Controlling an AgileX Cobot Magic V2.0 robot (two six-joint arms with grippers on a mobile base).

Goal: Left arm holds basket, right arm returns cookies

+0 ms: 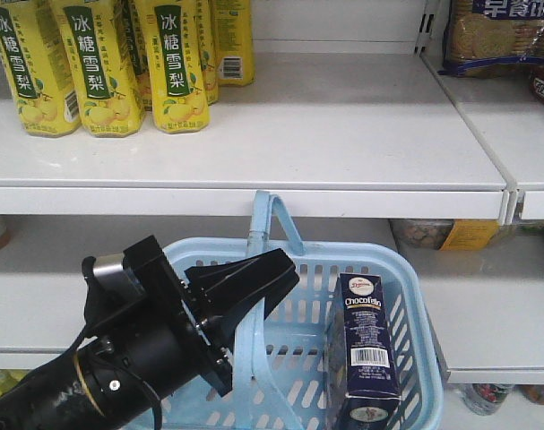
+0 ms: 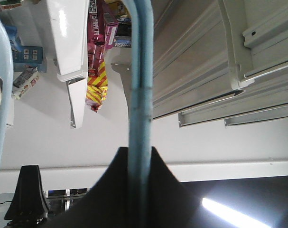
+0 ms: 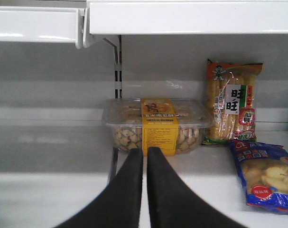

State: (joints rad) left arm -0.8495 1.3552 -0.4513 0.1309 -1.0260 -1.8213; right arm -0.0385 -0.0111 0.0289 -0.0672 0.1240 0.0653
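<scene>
The light blue plastic basket (image 1: 343,255) is gripped at its handle (image 2: 141,71) by the left fingers (image 1: 272,273). The dark navy cookie carton (image 1: 366,349) beside them sits in the basket; the clenched, empty right fingers (image 3: 129,190) face a clear snack tub.

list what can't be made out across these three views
Front view: cookies carton and basket are cut off low by the bottom edge; the left arm hides the basket's left wall.
The right arm is outside the front view; only the right gripper shows, in its wrist view.
Left wrist view: the left gripper covers where it meets the basket handle.
Right wrist view: the clear tub has yellow label print too small to read.
</scene>
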